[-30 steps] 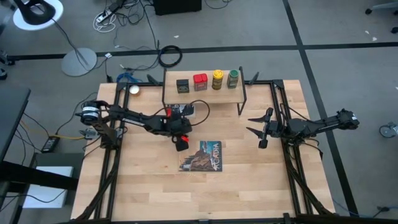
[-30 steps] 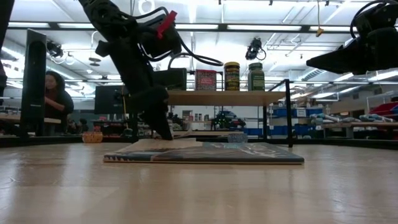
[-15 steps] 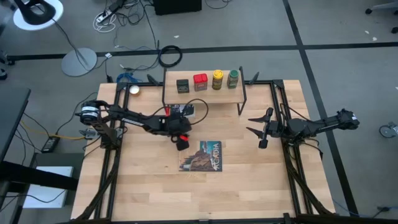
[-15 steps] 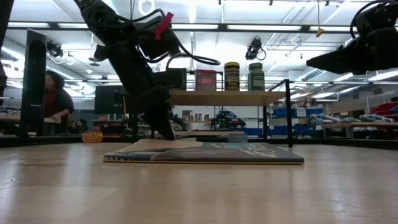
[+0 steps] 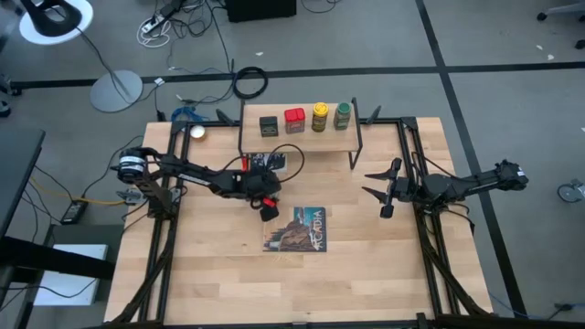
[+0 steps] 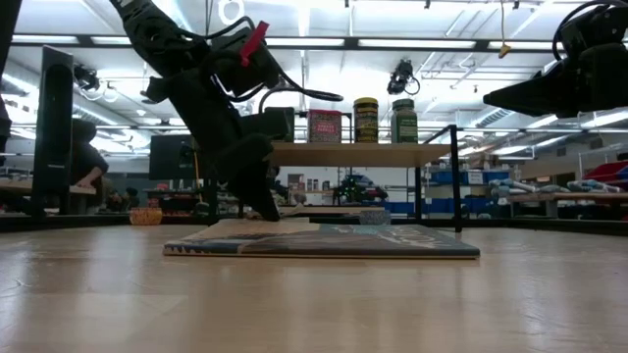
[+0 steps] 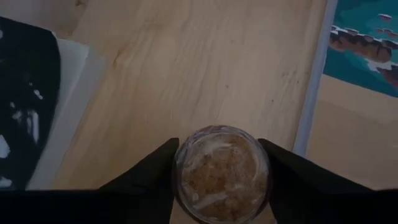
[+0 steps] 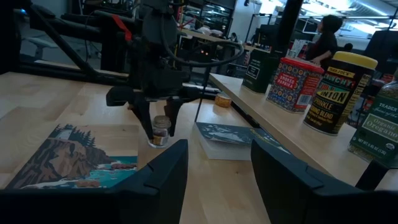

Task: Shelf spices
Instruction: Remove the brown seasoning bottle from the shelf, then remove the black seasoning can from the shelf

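My left gripper (image 5: 265, 207) is opening around the tiny clear jar (image 7: 221, 171) of brown spice, just left of the picture-covered book (image 5: 297, 228). The right wrist view shows the jar (image 8: 161, 132) between those fingers. The shelf (image 5: 297, 135) stands at the table's far edge on its black legs. On it stand the black tin (image 5: 268, 126), red tin (image 5: 294, 120), yellow-capped jar (image 5: 320, 116) and green-capped jar (image 5: 343, 114). My right gripper (image 5: 379, 190) hovers open over the table's right half, touching nothing. My left gripper is letting go of the tiny clear jar, one finger (image 7: 152, 177) on each side. The fingers come from above, slanting down from the table's left. The jar stands upright between the fingers (image 8: 161, 140). I cannot tell whether its base touches the table.
A second, flat white-edged book (image 5: 270, 163) lies under the shelf's left end, close behind the left gripper. A small round object (image 5: 196, 132) sits at the far left corner. The left arm's cable (image 5: 294, 157) loops near the shelf. A person works in the room beyond (image 6: 83, 167).
My left arm's wrist has drawn slightly back toward the table's left and the gripper has tipped more aslant. Its fingertips, now opening around the jar, have stayed beside the book's left edge.
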### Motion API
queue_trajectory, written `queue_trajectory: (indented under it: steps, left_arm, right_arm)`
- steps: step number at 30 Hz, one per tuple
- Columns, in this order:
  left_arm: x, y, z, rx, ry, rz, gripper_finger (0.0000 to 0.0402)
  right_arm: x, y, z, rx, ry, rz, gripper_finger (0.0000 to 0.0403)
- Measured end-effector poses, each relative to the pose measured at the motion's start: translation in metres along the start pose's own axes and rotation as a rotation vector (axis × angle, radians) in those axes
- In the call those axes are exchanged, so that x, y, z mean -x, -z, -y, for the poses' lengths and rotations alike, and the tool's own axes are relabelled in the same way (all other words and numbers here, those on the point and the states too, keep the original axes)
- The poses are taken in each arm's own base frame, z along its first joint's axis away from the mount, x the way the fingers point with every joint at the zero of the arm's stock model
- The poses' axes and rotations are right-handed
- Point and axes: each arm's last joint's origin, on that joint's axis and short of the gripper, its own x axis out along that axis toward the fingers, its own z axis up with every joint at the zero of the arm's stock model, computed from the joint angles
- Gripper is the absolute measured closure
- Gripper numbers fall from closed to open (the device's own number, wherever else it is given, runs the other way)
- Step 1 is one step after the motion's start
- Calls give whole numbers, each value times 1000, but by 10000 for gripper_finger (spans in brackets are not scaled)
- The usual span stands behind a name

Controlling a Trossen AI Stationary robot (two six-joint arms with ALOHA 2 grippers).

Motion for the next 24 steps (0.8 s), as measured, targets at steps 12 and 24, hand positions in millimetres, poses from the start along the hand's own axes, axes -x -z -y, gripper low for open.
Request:
queue_trajectory:
  steps: [12, 24]
  left_arm:
    - [0, 0, 1, 56, 17, -8, 106]
    - [36, -21, -3, 97, 7, 156, 108]
  right_arm:
    - [0, 0, 0, 0, 1, 0, 227]
    - [0, 0, 0, 0, 0, 1, 227]
